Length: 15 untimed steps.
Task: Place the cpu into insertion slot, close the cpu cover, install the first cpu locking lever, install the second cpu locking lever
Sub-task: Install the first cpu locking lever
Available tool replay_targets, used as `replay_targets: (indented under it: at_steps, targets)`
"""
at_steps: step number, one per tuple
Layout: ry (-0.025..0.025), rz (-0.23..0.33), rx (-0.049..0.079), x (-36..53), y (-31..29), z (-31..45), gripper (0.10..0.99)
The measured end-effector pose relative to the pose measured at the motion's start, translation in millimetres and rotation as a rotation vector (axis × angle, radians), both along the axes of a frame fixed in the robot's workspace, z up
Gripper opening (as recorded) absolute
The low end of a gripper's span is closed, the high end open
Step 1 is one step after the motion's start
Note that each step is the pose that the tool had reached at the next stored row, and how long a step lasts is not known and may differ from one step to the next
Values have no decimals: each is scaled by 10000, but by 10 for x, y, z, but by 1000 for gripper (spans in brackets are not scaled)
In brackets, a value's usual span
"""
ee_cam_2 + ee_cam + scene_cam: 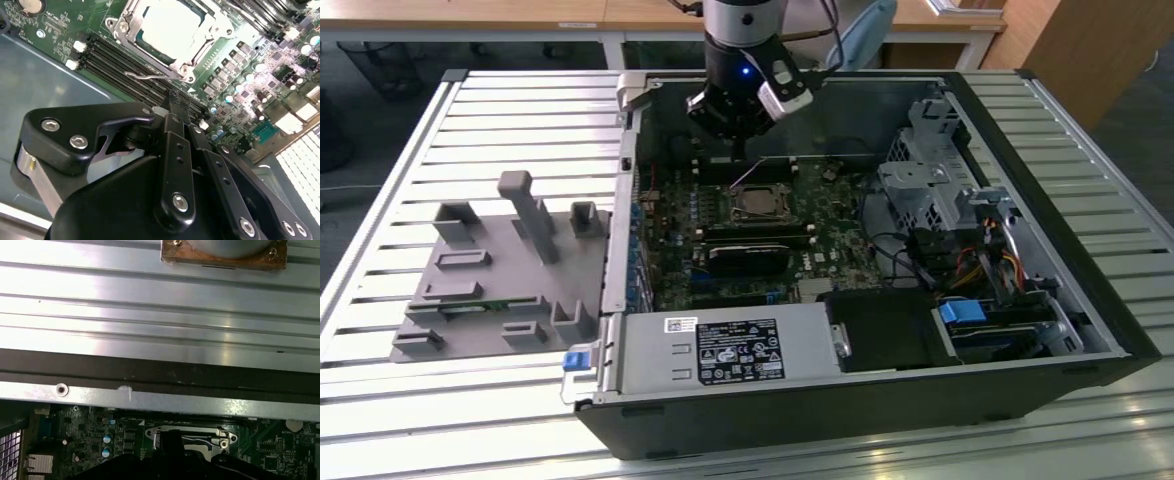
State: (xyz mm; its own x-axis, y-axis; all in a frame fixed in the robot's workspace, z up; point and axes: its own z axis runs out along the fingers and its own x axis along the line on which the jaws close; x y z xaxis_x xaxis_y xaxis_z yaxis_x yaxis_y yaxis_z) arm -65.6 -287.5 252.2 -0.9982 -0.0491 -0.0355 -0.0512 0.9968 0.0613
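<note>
- Hand hangs on the arm inside the open computer case, just above the board and close beside the socket; in the second wrist view its black fingers meet at the tips, clenched with nothing seen between them
- chip, a pale silver square, sits in the socket, which is set into the green board near the middle of the case
- cover, a silver metal frame, lies flat around the chip's edges, and its cut-out leaves the chip's top bare
- lever, a thin bent wire, sticks out from the socket's side toward the hand; in the exterior view it stands tilted up between socket and hand, and whether it touches the fingertips I cannot tell
- long black slots run side by side just beside the socket
- case lies on its side with the top open, a labelled silver box at its near edge and coloured wires toward the exterior view's right
- grey plastic holder with upright posts rests on the surface at the exterior view's left of the case, well apart from the hand
- surface is made of ribbed silver metal slats
</note>
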Motion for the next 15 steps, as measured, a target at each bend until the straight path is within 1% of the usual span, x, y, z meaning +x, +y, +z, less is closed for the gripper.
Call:
replay_targets:
  at_steps: [8,15]
  targets:
    - [6,-34,1,59,1,-75,106]
    - [7,-44,1,131,1,-97,106]
